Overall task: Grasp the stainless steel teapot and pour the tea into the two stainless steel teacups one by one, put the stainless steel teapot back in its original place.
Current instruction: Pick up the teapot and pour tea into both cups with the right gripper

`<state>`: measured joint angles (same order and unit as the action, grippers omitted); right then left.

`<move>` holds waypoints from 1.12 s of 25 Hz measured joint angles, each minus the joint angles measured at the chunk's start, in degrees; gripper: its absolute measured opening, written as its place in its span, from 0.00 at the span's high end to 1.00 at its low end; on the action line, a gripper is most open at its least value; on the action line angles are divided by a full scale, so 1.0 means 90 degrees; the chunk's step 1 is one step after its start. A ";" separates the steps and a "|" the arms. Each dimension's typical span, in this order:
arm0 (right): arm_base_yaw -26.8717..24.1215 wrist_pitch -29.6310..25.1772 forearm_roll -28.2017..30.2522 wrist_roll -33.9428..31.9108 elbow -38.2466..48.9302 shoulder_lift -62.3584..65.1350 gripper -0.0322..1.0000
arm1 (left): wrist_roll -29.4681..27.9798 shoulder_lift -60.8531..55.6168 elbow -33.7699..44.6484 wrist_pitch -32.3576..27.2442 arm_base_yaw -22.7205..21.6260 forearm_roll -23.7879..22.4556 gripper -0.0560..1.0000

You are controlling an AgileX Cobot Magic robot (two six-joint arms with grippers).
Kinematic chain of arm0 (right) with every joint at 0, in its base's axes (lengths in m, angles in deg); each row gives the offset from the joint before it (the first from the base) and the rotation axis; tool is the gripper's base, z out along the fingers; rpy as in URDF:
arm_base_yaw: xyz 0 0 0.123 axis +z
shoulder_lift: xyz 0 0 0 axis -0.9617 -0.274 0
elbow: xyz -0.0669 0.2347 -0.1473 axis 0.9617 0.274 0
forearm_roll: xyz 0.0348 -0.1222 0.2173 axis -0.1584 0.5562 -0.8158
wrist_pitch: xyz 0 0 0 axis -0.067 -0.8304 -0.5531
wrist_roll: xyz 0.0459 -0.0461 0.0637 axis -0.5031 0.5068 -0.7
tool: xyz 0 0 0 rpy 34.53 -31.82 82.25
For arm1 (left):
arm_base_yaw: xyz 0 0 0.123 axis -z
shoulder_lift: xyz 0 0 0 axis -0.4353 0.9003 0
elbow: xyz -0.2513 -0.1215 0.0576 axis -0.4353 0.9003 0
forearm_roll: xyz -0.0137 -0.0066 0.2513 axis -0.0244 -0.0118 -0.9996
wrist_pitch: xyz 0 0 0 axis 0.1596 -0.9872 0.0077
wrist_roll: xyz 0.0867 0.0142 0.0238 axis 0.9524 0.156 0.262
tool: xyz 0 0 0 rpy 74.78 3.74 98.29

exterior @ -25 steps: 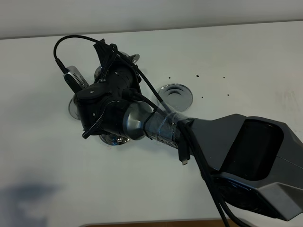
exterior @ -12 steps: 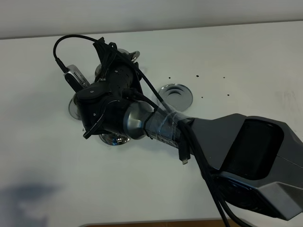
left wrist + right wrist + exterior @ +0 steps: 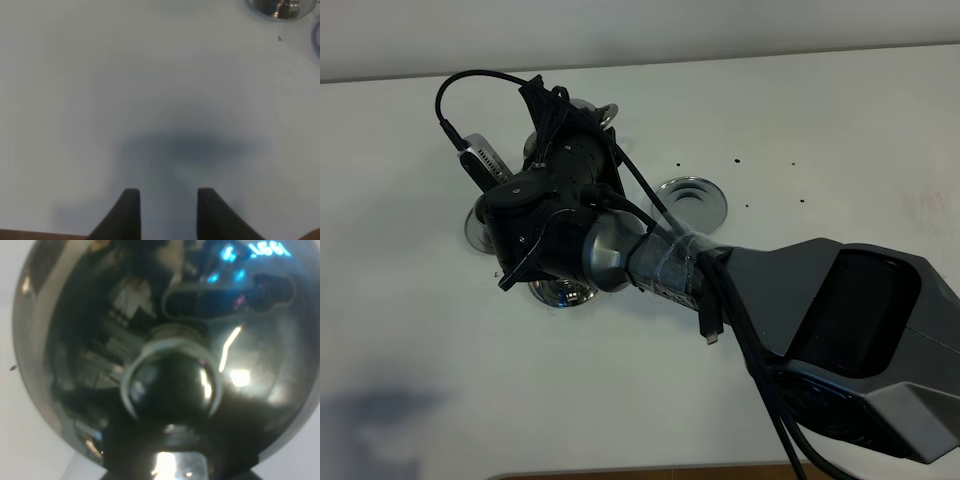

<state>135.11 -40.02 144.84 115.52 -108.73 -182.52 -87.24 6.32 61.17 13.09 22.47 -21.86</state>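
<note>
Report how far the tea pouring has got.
Done: the teapot is gripped and lifted off its saucer, which sits bare. In hand: it hangs near the teacups; whether either is filled is hidden. Left: finishing the pours, then returning the pot to that saucer.

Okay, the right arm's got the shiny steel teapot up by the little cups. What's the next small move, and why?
Probably tip the shiny rounded steel teapot slightly toward a cup. The right tool is shut on it, its flat round steel saucer stands empty, and it hangs by the small cups' saucers. Whether either cup is filled is hidden.
</note>
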 joint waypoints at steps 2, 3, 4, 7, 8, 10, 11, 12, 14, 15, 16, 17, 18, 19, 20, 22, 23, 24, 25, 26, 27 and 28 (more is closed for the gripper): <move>0.0000 -0.0007 -0.0027 0.0000 0.0000 0.0000 0.78 | 0.0000 0.0000 0.0000 0.0000 0.0000 0.0000 0.64; 0.0000 -0.0009 -0.0061 -0.0013 0.0000 0.0000 0.78 | 0.0000 0.0000 0.0000 0.0000 0.0000 0.0000 0.64; -0.0006 -0.0009 -0.0131 -0.0025 0.0000 0.0000 0.78 | 0.0000 0.0000 0.0000 0.0000 0.0000 0.0000 0.64; -0.0022 -0.0020 -0.0408 -0.0053 0.0000 0.0000 0.78 | 0.0000 0.0000 0.0000 0.0000 0.0000 0.0000 0.64; -0.0022 -0.0038 -0.0475 -0.0079 0.0000 0.0000 0.78 | 0.0000 0.0000 0.0000 0.0000 0.0000 0.0000 0.64; -0.0022 -0.0069 -0.0546 -0.0198 0.0000 0.0000 0.78 | 0.0000 0.0000 0.0000 0.0000 0.0000 0.0000 0.64; -0.0022 -0.0084 -0.0574 -0.0256 0.0000 0.0000 0.78 | 0.0000 0.0000 0.0000 0.0000 0.0000 0.0000 0.64; -0.0022 -0.0111 -0.0587 -0.0323 0.0000 0.0000 0.78 | 0.0000 0.0000 0.0000 0.0000 0.0000 0.0000 0.64; -0.0022 -0.0171 -0.0663 -0.0452 0.0000 0.0000 0.78 | 0.0000 0.0000 0.0000 0.0000 0.0000 0.0000 0.64; -0.0022 -0.0207 -0.0733 -0.0527 0.0000 0.0000 0.78 | 0.0000 0.0000 0.0000 0.0000 0.0000 0.0000 0.64; -0.0022 -0.0257 -0.0815 -0.0592 0.0000 0.0000 0.78 | 0.0000 0.0000 0.0000 0.0000 0.0000 0.0000 0.64; -0.0022 -0.0288 -0.0873 -0.0639 0.0000 0.0000 0.78 | -0.0006 0.0000 0.0000 0.0000 0.0000 0.0000 0.64; -0.0022 -0.0333 -0.0948 -0.0670 0.0000 0.0000 0.78 | -0.0006 0.0000 0.0000 0.0000 0.0000 0.0000 0.64; -0.0022 -0.0367 -0.1029 -0.0688 0.0000 0.0000 0.78 | -0.0006 0.0000 0.0000 0.0000 0.0000 0.0000 0.64; -0.0022 -0.0400 -0.1109 -0.0705 0.0000 0.0000 0.78 | -0.0006 0.0000 0.0000 0.0000 0.0000 0.0000 0.64; -0.0017 -0.0444 -0.1271 -0.0773 -0.0055 0.0000 0.78 | -0.0006 0.0000 0.0000 0.0000 0.0000 0.0000 0.64; -0.0017 -0.0444 -0.1426 -0.0810 -0.0110 0.0000 0.78 | -0.0011 0.0000 0.0000 0.0000 0.0000 0.0000 0.64; -0.0017 -0.0460 -0.1603 -0.0831 -0.0202 0.0000 0.78 | -0.0011 0.0000 0.0000 0.0000 0.0000 0.0000 0.64; -0.0017 -0.0467 -0.1739 -0.0848 -0.0319 0.0000 0.78 | -0.0011 0.0000 0.0000 0.0000 0.0000 0.0000 0.64; -0.0017 -0.0475 -0.1914 -0.0852 -0.0446 0.0000 0.78 | -0.0011 0.0000 0.0000 0.0000 0.0000 0.0000 0.64; -0.0017 -0.0487 -0.2071 -0.0859 -0.0554 0.0000 0.78 | -0.0011 0.0000 0.0000 0.0000 0.0000 0.0000 0.64; -0.0017 -0.0507 -0.2191 -0.0864 -0.0688 0.0000 0.78 | -0.0011 0.0000 0.0000 0.0000 0.0000 0.0000 0.64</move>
<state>134.96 -44.59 125.12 107.74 -114.92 -182.52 -87.34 6.32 61.17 13.09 22.47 -21.86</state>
